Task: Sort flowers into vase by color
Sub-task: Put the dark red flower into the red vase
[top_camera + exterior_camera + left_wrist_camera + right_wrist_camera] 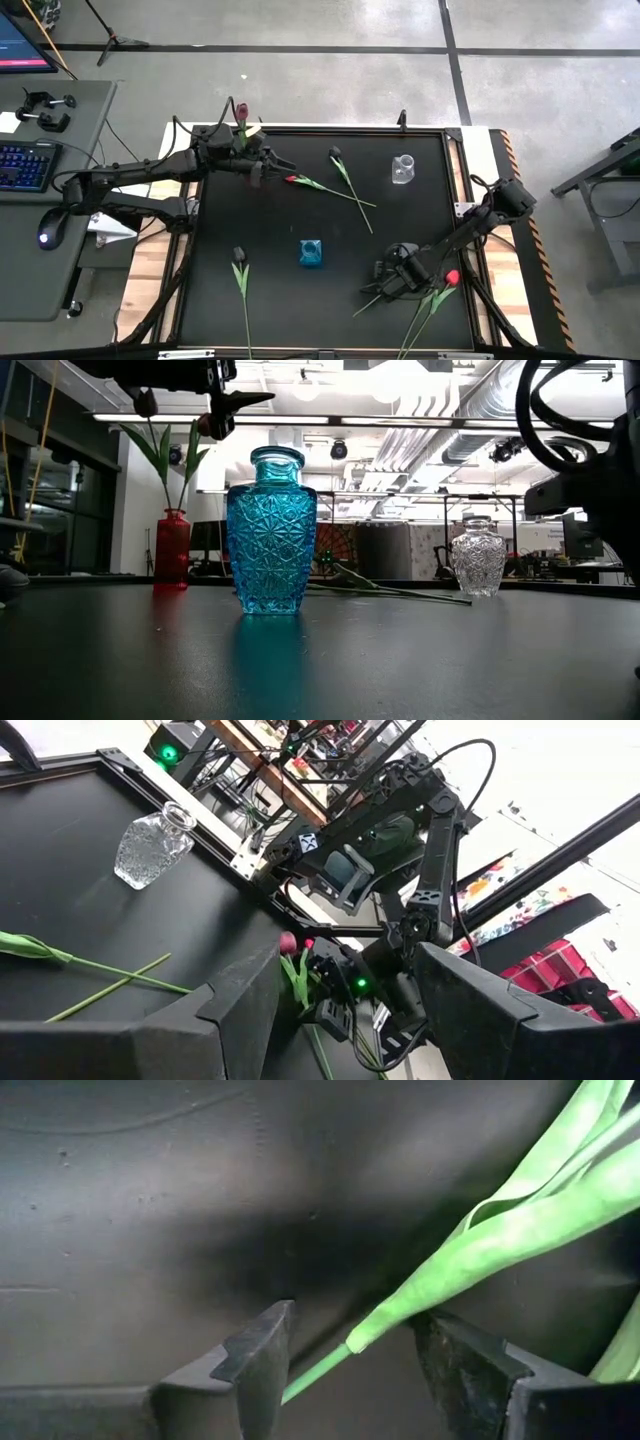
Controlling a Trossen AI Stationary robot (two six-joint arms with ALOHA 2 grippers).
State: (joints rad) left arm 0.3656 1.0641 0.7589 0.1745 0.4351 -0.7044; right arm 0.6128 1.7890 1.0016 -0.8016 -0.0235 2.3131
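Near the table's front-right edge, right gripper (pixel 388 283) straddles a green stem (pixel 330 1362).

Overhead looking down, low view level across table, both sharing blue vase (pixel 311 253)

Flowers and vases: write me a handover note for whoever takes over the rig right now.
Left claw: open, empty, raised beside the red vase.
Right claw: open, low on the table, straddling a green stem, not yet closed.
Done: two tulips stand in the red vase.
Left: two crossed flowers mid-table, one dark flower near the front, a red one by the right claw. Blue vase and clear vase hold nothing.
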